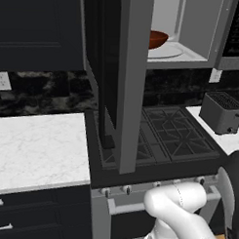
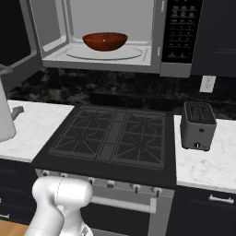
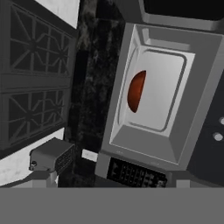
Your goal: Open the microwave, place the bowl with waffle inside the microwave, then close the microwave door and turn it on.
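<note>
Whether my gripper is open or closed, I cannot tell; the glossy reddish-brown round bowl (image 2: pixel 104 41) sits inside the grey boxy microwave (image 2: pixel 115 60), its grey-framed dark-glass door (image 1: pixel 118 82) swung wide.

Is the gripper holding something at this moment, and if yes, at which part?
It cannot be told, as the fingertips are not visible. The bowl already sits inside the open microwave, away from the arm.

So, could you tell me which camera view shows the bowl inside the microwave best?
The right base view: the bowl sits whole on the turntable, seen straight through the open front. In the left base view the microwave door hides most of it; the hand view shows it rolled sideways and edge-on.
</note>
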